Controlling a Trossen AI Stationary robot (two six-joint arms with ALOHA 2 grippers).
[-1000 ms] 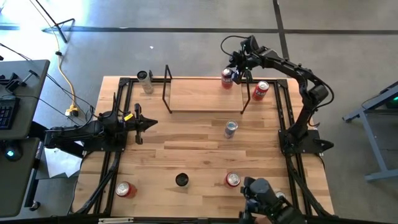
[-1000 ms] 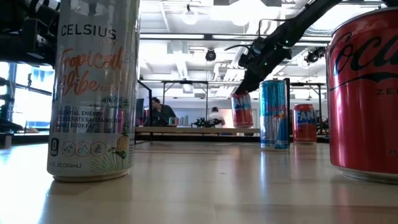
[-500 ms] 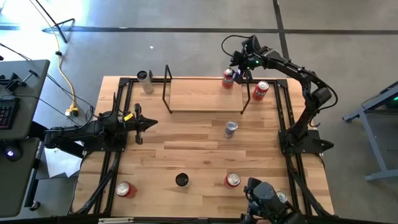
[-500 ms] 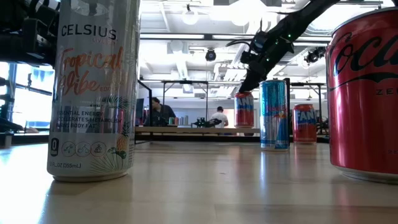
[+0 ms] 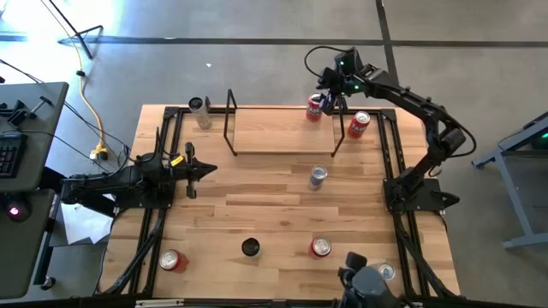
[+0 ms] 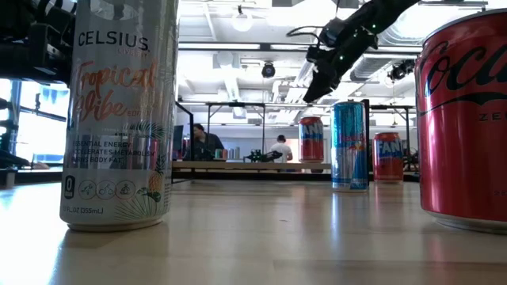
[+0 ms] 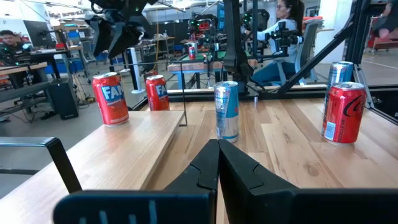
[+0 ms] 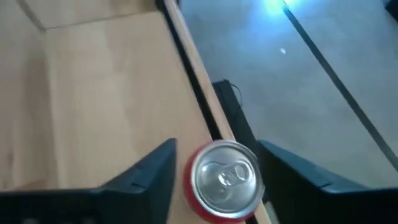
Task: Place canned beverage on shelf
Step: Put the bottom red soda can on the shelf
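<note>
The shelf (image 5: 274, 133), a light board between black rod frames, stands at the table's far side. A red canned beverage (image 5: 315, 107) stands upright on its bottom at the shelf's right end (image 6: 311, 138). My right gripper (image 6: 311, 93) hangs open a little above the can's top (image 8: 225, 177). Its fingers are apart on either side of the can and clear of it. My left gripper (image 5: 210, 169) rests shut and level at the table's left side (image 7: 217, 149).
A red Fanta can (image 5: 358, 124) stands on the table just right of the shelf. A blue-silver can (image 5: 318, 177) stands mid-table. A red cola can (image 5: 320, 247), a Celsius can (image 5: 249, 247) and another red can (image 5: 169, 260) stand near the front edge. A pale can (image 5: 199, 109) stands far left.
My right gripper had the red can slightly tilted at the shelf's right end. The can now stands upright on the board by itself. The gripper has come off it and risen, tipping steeper, and hangs clear above the can's top.
</note>
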